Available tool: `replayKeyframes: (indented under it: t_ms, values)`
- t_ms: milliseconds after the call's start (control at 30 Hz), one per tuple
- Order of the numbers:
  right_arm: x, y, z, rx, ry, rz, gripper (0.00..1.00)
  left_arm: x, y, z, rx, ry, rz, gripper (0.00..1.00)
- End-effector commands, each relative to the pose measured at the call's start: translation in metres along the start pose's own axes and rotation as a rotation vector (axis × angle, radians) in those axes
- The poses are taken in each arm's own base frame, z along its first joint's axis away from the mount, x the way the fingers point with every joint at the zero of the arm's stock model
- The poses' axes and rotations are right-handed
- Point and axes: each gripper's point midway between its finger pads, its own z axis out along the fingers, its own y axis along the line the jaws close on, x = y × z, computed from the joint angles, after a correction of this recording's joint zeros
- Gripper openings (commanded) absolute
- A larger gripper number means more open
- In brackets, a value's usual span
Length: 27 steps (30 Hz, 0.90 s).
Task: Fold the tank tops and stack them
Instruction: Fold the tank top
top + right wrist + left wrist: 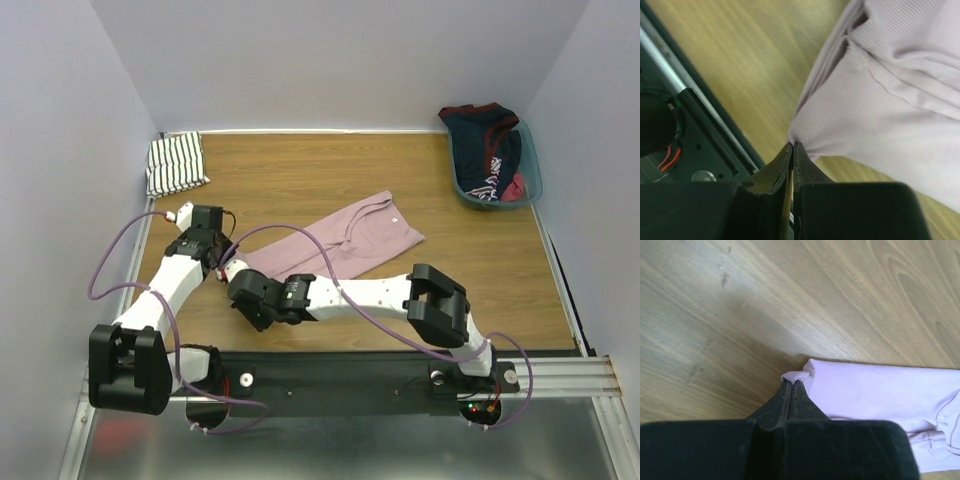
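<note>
The pink-mauve tank top [345, 238] lies stretched diagonally across the middle of the wooden table. My left gripper [222, 262] is shut on its near-left corner, where the hem [797, 377] bunches at the fingertips [792, 385]. My right gripper [243, 292] is shut on another near corner of the same top [880, 110] and lifts it a little off the table. The striped tank top [176, 165] lies folded at the far left corner.
A teal basket [530, 175] with dark navy-and-red clothing [490, 150] stands at the far right. White walls close the back and sides. The black base rail [695, 125] runs along the near edge, close under my right gripper.
</note>
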Motion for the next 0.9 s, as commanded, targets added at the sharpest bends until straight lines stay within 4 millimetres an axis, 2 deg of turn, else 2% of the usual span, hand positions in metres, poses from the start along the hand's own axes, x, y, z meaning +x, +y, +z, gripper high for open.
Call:
replayKeyframes:
  t_ms: [0,267,433,567,867]
  values:
    - [-0.032,-0.012,-0.017,-0.008,-0.082,0.091,0.07,-0.019,-0.025,-0.005,0.06,-0.024,-0.015,0.0]
    - [-0.036,-0.045,-0.03,0.022,-0.11,0.169,0.07,-0.02,-0.056,-0.002,0.122,0.005,-0.03,0.0]
    - [-0.038,-0.067,-0.038,0.053,-0.123,0.207,0.06,-0.019,-0.082,-0.002,0.161,0.015,-0.022,0.0]
    - [-0.038,-0.086,-0.043,0.085,-0.132,0.234,0.06,-0.006,-0.105,0.003,0.18,0.048,0.006,0.0]
    - [-0.031,-0.122,-0.052,0.168,-0.141,0.273,0.05,0.006,-0.154,0.01,0.233,0.077,0.028,0.0]
